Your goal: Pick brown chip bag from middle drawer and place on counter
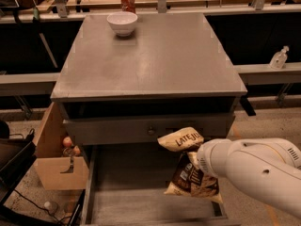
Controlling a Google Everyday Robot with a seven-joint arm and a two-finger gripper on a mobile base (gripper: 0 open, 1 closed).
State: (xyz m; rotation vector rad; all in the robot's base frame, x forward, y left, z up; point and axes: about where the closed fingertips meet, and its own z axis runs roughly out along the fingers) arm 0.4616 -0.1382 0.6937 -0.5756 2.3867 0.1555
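The brown chip bag [187, 172], dark brown with tan ends, hangs upright in the air above the open middle drawer [124, 192], its top end in front of the upper drawer front. My gripper [196, 166] is at the end of the white arm [249, 173], which reaches in from the lower right. It is shut on the bag's right side and is mostly hidden by the bag and the wrist. The drawer's grey floor is bare. The grey counter [150, 55] lies above, behind the bag.
A white bowl [122, 22] stands near the counter's back edge, left of centre, and a red can [127, 1] stands on the bench beyond. An open cardboard box [56, 161] sits on the floor left of the cabinet. A spray bottle [279, 58] stands on the ledge at right.
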